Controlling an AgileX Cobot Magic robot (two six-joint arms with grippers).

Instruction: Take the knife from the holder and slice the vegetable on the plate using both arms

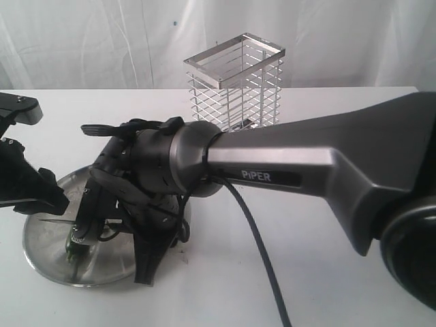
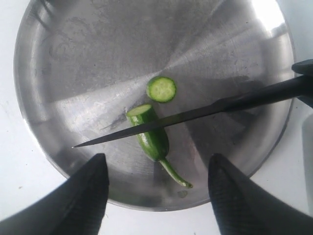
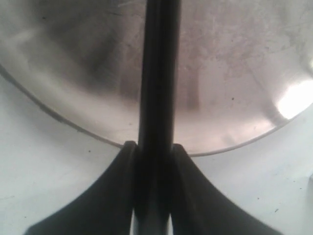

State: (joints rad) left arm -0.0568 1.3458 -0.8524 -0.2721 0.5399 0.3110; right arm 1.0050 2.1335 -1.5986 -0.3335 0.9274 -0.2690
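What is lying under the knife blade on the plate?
The vegetable, with one cut slice lying apart on the plate. The knife covers a thin strip across it.

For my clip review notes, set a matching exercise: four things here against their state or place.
1 knife
2 cut slice
3 holder
4 left gripper

A open over the plate
B on the table, off the plate
C held by the right gripper
D flat on the plate beside the vegetable

Pairs: 1-C, 2-D, 3-B, 4-A
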